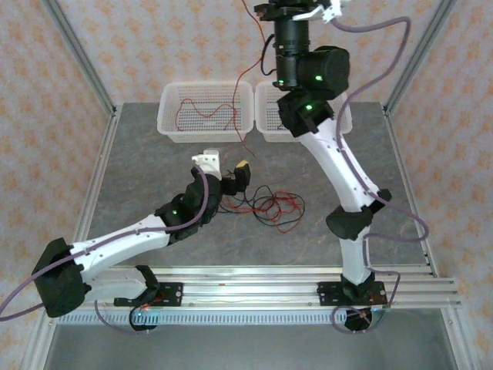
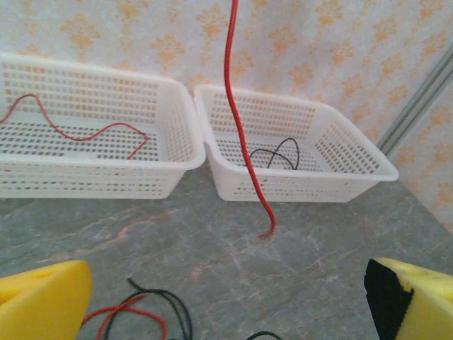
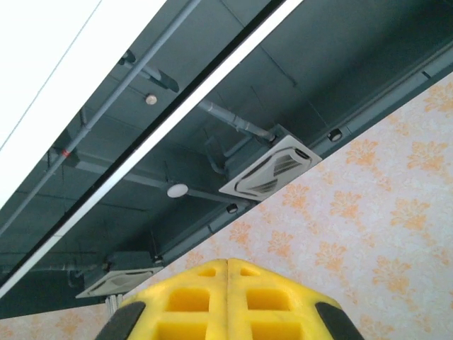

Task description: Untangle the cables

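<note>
Beside the cables, left tool low, splayed, right arm raised

White-black arms, yellow gripper fingers

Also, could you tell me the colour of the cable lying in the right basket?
Black cable, clearest in left wrist view.

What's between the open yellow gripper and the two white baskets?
In the left wrist view: mostly bare grey table, plus one red cable hanging down with its tip near the surface.
</note>
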Controlling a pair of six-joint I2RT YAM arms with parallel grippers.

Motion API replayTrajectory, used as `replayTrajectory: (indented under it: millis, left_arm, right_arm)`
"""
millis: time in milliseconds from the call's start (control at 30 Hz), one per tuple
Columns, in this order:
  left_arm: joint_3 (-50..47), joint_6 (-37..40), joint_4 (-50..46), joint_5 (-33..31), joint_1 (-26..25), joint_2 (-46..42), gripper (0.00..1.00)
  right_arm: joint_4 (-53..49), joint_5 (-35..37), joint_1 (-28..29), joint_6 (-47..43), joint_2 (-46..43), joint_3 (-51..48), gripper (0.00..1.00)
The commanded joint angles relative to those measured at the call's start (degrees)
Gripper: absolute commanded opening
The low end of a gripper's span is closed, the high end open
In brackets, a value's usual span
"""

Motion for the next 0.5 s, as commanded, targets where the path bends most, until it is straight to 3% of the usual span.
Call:
replayTrajectory:
  millis: [0, 267, 467]
  left_arm:
    - [-1.72, -0.36, -7.92, -3.64, -0.40, -3.84, 0.99]
    - [-8.10, -4.10, -10.56, -6.19, -0.40, -10.79, 0.99]
    - [-5.84, -3.35, -9.51, -8.18, 0.99, -6.32, 0.99]
  right_arm:
    - [11.40, -3.16, -0.53, 0.20, 4.33, 3.67, 0.00]
    - [20.18, -1.26, -4.75, 9.67, 11.31, 4.58, 0.00]
    - [19.54, -2.54, -6.25, 11.43, 12.69, 4.58, 0.00]
